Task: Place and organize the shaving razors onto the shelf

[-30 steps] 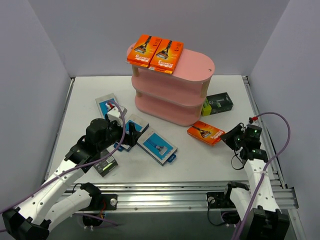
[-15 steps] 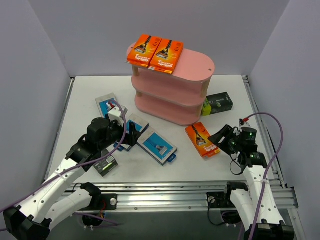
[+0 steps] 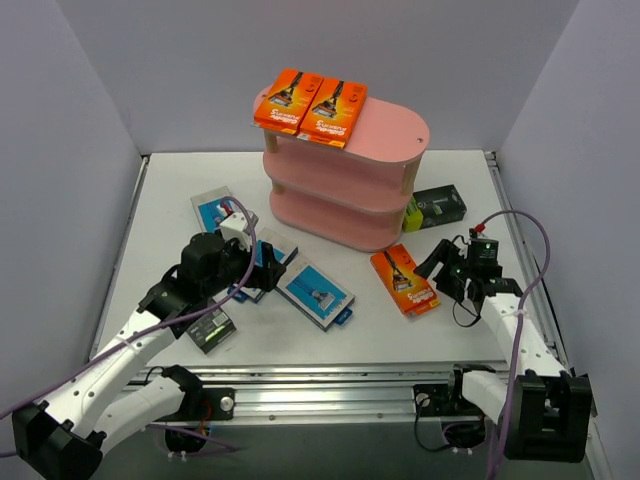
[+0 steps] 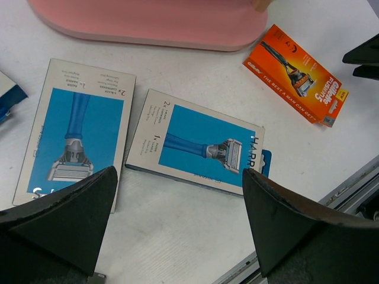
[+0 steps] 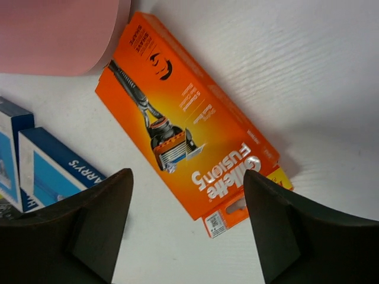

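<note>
The pink three-tier shelf (image 3: 385, 130) stands at the back with two orange razor packs (image 3: 285, 98) (image 3: 333, 108) side by side on its top board. A third orange pack (image 3: 404, 280) (image 5: 189, 142) lies flat on the table in front of the shelf. My right gripper (image 3: 445, 272) (image 5: 186, 231) hangs open just right of it, holding nothing. Two blue-and-white packs (image 4: 74, 133) (image 4: 198, 144) lie below my open left gripper (image 3: 250, 268) (image 4: 177, 225), which is empty. Another blue pack (image 3: 220, 212) lies further left.
A black-and-green pack (image 3: 435, 207) leans by the shelf's right end. Another dark pack (image 3: 208, 328) lies beside my left arm near the front rail (image 3: 350, 375). Grey walls close off three sides.
My right gripper has opened and swung left and forward up to the orange pack on the table, which has turned from lying crosswise to pointing away. The left arm shifted slightly forward.
</note>
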Tool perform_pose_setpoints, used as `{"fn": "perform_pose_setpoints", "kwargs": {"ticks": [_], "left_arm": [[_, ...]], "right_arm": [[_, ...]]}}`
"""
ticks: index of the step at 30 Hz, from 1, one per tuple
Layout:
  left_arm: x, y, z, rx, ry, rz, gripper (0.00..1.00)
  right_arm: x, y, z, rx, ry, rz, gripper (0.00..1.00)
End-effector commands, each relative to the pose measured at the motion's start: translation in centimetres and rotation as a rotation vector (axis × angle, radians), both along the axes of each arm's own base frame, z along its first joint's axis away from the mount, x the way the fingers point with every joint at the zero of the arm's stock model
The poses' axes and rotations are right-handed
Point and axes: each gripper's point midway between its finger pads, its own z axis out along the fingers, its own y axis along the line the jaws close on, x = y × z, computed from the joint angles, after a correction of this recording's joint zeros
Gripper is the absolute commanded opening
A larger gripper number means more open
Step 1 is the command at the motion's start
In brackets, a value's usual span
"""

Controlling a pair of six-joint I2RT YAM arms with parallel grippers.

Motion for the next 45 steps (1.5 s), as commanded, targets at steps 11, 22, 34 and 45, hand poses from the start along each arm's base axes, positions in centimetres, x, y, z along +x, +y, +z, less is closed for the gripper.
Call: {"fn": "perform_pose_setpoints", "kwargs": {"ticks": [11, 22, 34, 45], "left_arm": [[-2.6, -5.4, -5.5, -0.123, 0.295, 0.074, 0.91], [-3.6, -6.5, -10.2, -0.133, 0.369, 0.096, 0.91], [-1.1, -9.8, -12.8, -0.203, 0.307, 0.08, 0.91], [2.4, -12.0, -14.3, -0.204, 0.281, 0.116, 0.91]], "right_arm": [[6.0, -3.0, -1.5, -0.147, -0.058, -0.036, 0.81], [3.7, -1.1, -5.0, -0.088, -0.002, 0.009, 0.79], [1.6, 1.8, -6.4, -0.057, 0.032, 0.062, 0.78], [0.1, 3.8, -5.0, -0.011, 0.02, 0.118, 0.78]]}}
